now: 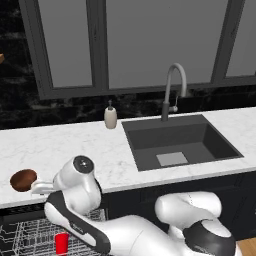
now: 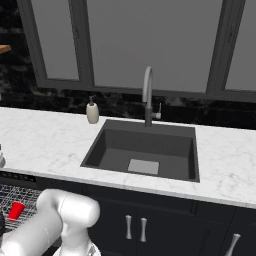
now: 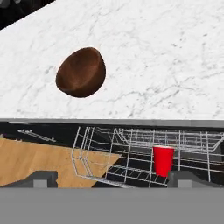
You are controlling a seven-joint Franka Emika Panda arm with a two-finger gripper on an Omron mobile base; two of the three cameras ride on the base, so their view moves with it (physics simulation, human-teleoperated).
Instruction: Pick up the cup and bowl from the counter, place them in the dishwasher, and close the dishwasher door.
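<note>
I see the cup [image 3: 163, 160] already standing upright in the dishwasher [image 3: 144, 157] rack at the lower right of the hand view, so that half looks done. The bowl [image 3: 81, 72] lies tipped on the counter [image 3: 175, 57], upper left of that view, near the front edge. My gripper [image 3: 111, 179] hangs spread wide and empty, well apart from the bowl, presumably lining up for the reach.
</note>
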